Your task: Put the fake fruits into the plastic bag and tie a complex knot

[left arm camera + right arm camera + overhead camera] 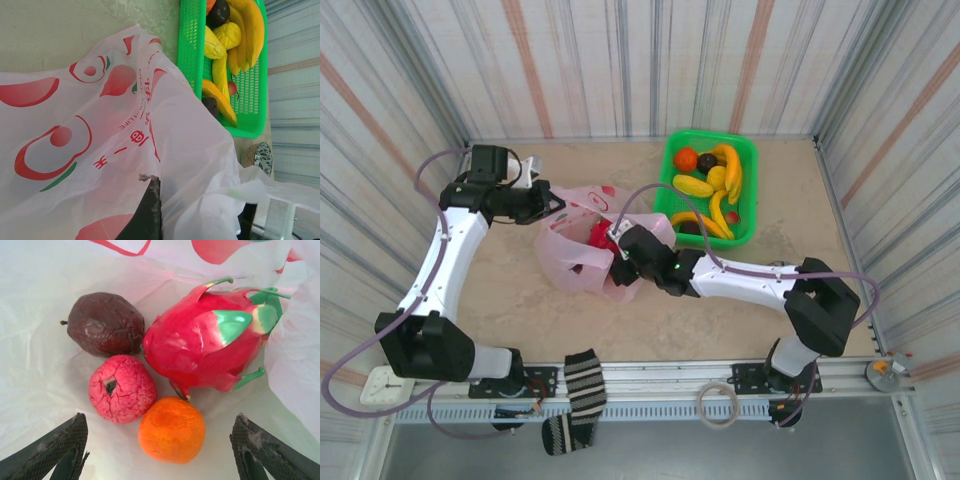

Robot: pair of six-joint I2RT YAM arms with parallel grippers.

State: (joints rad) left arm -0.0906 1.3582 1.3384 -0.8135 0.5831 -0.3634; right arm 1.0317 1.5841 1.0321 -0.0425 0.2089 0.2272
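Pink plastic bag (578, 262): mid-table, beside green basket (191, 45), mouth open. Contents, 4 fake fruits, all touching: dragon fruit (200, 350), dark purple fruit (105, 324), cracked red fruit (121, 388), orange (171, 430). R gripper (160, 447) was inside bag above them, fingers wide apart, empty. L gripper (555, 205) sat at bag's far rim; it was shut, pinching the plastic. Bananas (252, 25) etc. lay in basket

The left arm (440, 260) rises from the lower left of the top view to the upper left and bends there. The left claw (552, 205) points right. The right arm (750, 280) reaches from the lower right toward the centre, where the right claw (618, 250) points left. In the right wrist view its fingers (52, 452) stand wide apart. Of the left claw, one dark finger (149, 210) is seen, and the claw is shut.
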